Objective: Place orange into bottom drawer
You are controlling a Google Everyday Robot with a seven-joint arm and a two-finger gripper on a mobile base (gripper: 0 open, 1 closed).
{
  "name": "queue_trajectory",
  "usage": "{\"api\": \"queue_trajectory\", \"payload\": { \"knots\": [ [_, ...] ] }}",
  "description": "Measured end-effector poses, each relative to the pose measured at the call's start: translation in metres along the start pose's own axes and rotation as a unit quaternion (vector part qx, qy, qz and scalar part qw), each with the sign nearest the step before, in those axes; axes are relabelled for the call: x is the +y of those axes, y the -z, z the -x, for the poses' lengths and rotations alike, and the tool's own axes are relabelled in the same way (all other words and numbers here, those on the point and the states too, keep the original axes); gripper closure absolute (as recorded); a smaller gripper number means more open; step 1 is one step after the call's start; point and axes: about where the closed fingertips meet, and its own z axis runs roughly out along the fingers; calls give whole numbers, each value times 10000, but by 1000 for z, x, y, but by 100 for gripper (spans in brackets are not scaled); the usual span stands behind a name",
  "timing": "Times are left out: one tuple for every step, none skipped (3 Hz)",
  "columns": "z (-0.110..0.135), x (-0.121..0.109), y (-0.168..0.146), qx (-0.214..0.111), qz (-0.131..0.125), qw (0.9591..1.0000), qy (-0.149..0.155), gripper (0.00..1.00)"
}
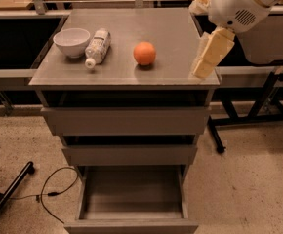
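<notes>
At the lower left of the frame a black bar (9, 191) lies slanted on the speckled floor, with a thin black cable (58, 193) looping just beside it. Above, on the left part of the grey cabinet top (161, 26), a white bowl (71, 42) stands upright. Touching its right side, or very nearly, a clear plastic bottle (97, 47) lies on its side with the cap pointing toward the front edge.

At the bottom centre the bottom drawer (131, 199) is pulled out, its shallow grey interior showing. The two drawers above it are only slightly ajar.

The orange (144, 53) rests on the cabinet top right of centre, well apart from the bottle.

Further right, the cream-coloured gripper (201, 68) hangs from the white arm (239, 6) in the upper right, over the cabinet's front right corner and apart from the orange. It is open. It holds nothing.
</notes>
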Motion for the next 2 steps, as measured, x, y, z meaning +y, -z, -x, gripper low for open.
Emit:
{"api": "queue_trajectory", "payload": {
  "knots": [
    [10,-8,-21,-374,13,9993,-7,0],
    [25,-23,-49,-752,116,9971,-74,0]
  ]
}}
